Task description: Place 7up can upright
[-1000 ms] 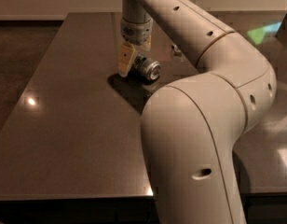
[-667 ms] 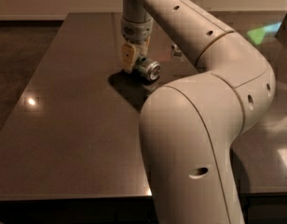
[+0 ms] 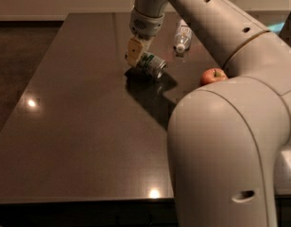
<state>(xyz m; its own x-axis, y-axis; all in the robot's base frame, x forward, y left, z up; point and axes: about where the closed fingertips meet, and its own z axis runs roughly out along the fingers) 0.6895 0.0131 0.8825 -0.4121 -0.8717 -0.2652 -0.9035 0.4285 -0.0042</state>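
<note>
The 7up can (image 3: 153, 65) is green and white with a silver end that faces right. It is tilted on its side just above the dark table (image 3: 79, 126), in the middle of the far half. My gripper (image 3: 136, 55) comes down from above and is shut on the can's left end. One yellowish finger (image 3: 133, 51) shows in front of the can; the other is hidden behind it. The can's shadow lies on the table right under it.
A clear plastic bottle with a white cap (image 3: 182, 36) lies behind the can to the right. A red apple (image 3: 213, 76) sits to the right, next to my arm. My large white arm body (image 3: 226, 150) fills the right foreground.
The gripper has moved slightly right and up and has closed on the can's left end. The can has shifted a little and tilted up from the table.
</note>
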